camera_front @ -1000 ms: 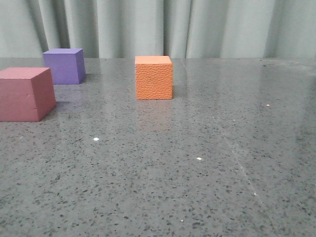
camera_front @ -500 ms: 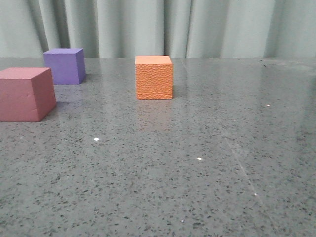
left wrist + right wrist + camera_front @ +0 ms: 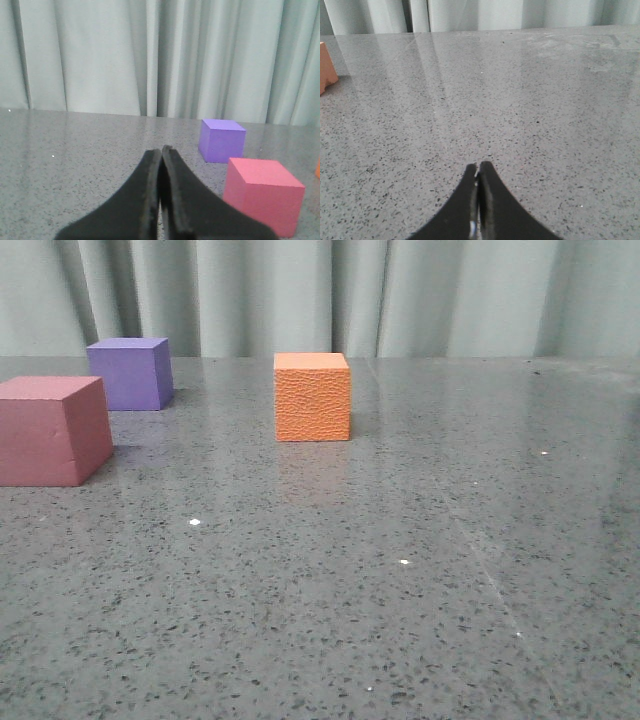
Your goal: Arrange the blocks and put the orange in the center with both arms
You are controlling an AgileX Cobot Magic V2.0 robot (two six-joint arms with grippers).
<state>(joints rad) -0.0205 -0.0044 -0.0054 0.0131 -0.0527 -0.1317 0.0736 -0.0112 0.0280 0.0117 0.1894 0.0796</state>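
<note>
Standing alone near the middle of the speckled grey table (image 3: 420, 570), the orange cube (image 3: 312, 397) shows its pebbled face forward. The purple cube (image 3: 129, 373) sits well to its left, farther back, with the pink-red cube (image 3: 52, 430) just in front of it, apart. The left gripper (image 3: 161, 152) and right gripper (image 3: 478, 167) both have fingers pressed together, holding nothing.
</note>
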